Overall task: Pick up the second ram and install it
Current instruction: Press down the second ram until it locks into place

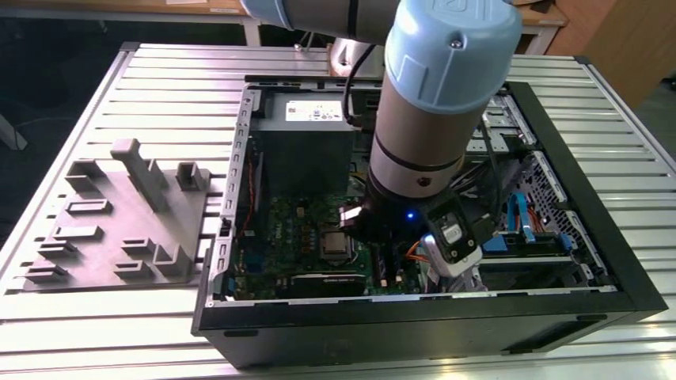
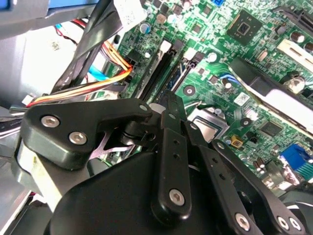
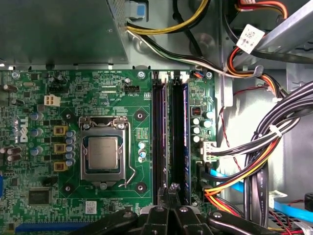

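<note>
My gripper (image 3: 171, 190) is low inside the open computer case (image 1: 423, 321), over the near end of the memory slots on the green motherboard (image 3: 44, 98). Its fingers (image 2: 168, 105) are pressed together, so it is shut. In the first wrist view the tips line up with a long dark stick, the second ram (image 3: 174, 132), which lies along a slot. The tips do not pinch it; I cannot tell whether they rest on it. A second stick with a bluish edge (image 3: 185, 132) sits in the slot beside it. In the exterior view the arm hides the slots around the gripper (image 1: 385, 265).
The processor socket (image 3: 103, 154) sits close beside the slots. On the slots' other side run cable bundles in black, orange and yellow (image 3: 254, 161). The grey power-supply box (image 1: 306, 111) fills the case's far end. A grey fixture block (image 1: 116, 214) stands on the slatted table at the exterior view's left.
</note>
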You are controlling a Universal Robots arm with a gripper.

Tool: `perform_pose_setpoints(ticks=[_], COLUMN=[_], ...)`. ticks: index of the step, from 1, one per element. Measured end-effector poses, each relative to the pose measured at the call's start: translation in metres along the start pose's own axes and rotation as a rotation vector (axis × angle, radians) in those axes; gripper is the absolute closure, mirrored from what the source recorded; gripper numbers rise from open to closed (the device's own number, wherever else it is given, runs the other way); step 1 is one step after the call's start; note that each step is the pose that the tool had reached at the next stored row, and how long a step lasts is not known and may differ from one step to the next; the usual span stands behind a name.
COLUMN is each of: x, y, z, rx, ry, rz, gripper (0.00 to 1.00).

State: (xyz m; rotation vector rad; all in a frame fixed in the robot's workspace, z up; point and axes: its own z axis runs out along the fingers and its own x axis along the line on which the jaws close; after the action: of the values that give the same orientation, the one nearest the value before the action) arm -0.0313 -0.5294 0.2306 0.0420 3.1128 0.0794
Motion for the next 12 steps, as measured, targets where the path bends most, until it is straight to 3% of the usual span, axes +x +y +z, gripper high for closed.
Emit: perform_pose_setpoints(ticks=[12], x=[0.0004], y=[-0.0002], z=[0.0034], rx=[-0.0001], ry=[0.0000], rz=[0.000], gripper=[0.90])
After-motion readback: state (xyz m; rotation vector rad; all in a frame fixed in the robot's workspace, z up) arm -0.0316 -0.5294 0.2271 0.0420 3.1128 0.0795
